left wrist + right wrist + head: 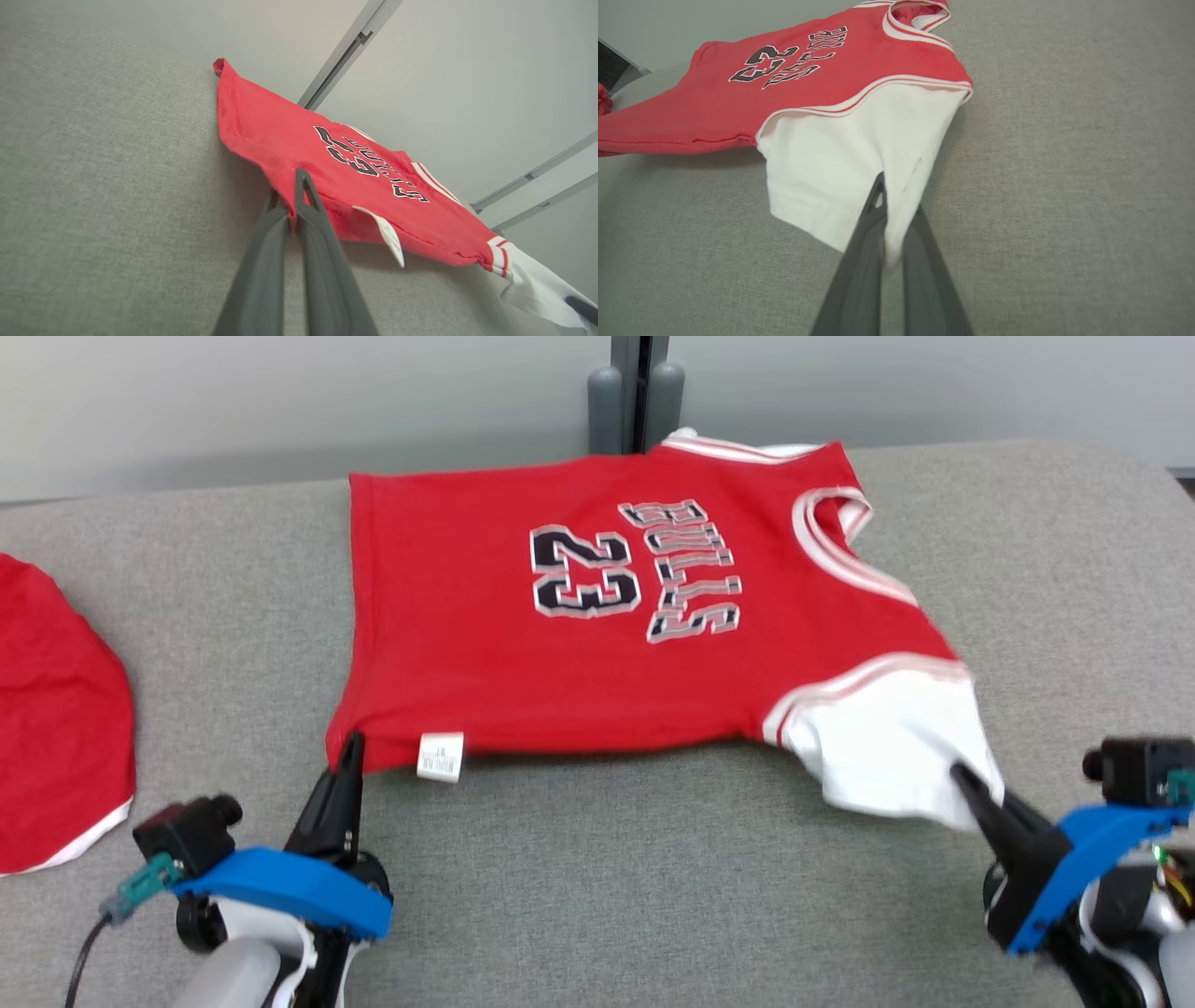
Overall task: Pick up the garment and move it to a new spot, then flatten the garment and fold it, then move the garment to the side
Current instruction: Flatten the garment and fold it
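Dark right tool (897, 207) pinching white sleeve (822, 168) of red jersey (794, 100) numbered 23, grey fabric surface (1064, 186) beneath

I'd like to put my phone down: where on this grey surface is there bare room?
Widest bare patch: the grey surface in front of the jersey, between the left end effector and right end effector. Also free: right of the jersey, and the strip between it and the red cloth at left. Crowded where both pinch the jersey's near edge.
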Controlling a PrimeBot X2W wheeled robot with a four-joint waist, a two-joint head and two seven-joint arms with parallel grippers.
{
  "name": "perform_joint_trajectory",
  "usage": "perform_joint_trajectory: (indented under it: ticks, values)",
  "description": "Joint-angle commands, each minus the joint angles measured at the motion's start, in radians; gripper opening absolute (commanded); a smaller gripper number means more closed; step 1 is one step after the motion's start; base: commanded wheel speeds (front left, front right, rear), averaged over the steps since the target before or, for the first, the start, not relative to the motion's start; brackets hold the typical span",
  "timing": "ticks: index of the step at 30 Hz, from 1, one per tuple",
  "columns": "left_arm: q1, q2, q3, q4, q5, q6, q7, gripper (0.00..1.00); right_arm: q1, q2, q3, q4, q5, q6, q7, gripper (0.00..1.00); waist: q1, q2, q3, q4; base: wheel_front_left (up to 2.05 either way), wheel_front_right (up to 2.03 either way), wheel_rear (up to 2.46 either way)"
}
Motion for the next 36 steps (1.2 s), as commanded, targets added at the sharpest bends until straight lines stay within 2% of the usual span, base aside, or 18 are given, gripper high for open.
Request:
perform_joint_trajectory:
  ticks: [1,5,8,9,18,26,36]
  values:
    - [0.047,0.012,-0.008,-0.021,0.018,0.027,-0.004,0.0,0.087,0.053,-0.056,-0.09,-0.045,0.0,0.075,0.0,0.0003,0.0003,-0.024,-0.01,0.0,0.0,0.0]
    - [0.126,0.026,-0.003,-0.067,0.03,0.078,-0.004,0.0,0.216,0.153,-0.13,-0.246,-0.121,0.0,0.218,0.0,0.0003,0.0003,-0.046,-0.007,0.0,0.0,0.0]
    - [0.156,0.032,-0.006,-0.088,0.044,0.104,-0.004,0.0,0.269,0.183,-0.151,-0.302,-0.144,0.0,0.277,0.0,0.0003,0.0003,-0.055,-0.001,0.0,0.0,0.0]
    - [0.215,0.056,-0.022,-0.124,0.063,0.149,0.013,0.0,0.353,0.214,-0.169,-0.384,-0.171,0.0,0.373,0.0,0.0003,0.0003,-0.07,0.003,0.0,0.0,0.0]
    - [0.331,0.115,-0.046,-0.247,0.086,0.259,0.071,0.0,0.429,0.222,-0.213,-0.438,-0.18,0.0,0.457,0.0,0.0003,0.0003,-0.077,0.012,0.0,0.0,0.0]
    - [0.27,0.108,-0.06,-0.33,0.084,0.245,0.107,0.0,0.346,0.222,-0.183,-0.469,-0.183,0.0,0.407,0.0,0.0003,0.0003,-0.065,0.028,0.0,0.0,0.0]
    - [0.12,0.075,-0.065,-0.307,0.086,0.267,0.187,0.0,0.163,0.218,-0.152,-0.455,-0.201,0.0,0.353,0.0,0.0003,0.0003,-0.026,0.041,0.0,0.0,0.0]
